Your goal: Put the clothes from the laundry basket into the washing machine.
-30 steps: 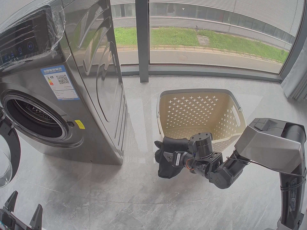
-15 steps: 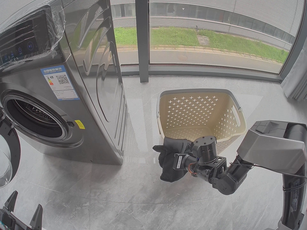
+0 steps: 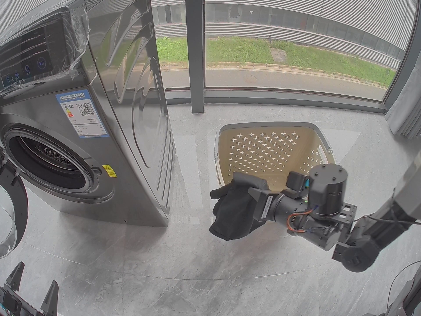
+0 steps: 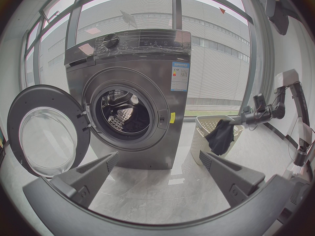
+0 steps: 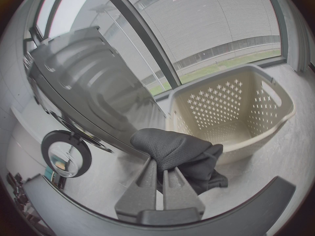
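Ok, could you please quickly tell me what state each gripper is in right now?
Left gripper: open, holding nothing.
Right gripper: shut on the dark garment.

head view looks down from above — washing machine (image 3: 131, 110) at 10 o'clock, laundry basket (image 3: 263, 154) centre. left wrist faces both from low, farther off; right wrist — close.

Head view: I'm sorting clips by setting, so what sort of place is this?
Likely a laundry corner in a test space: a front-loading washing machine with film on its panel, a laundry basket, and tall windows facing a building.
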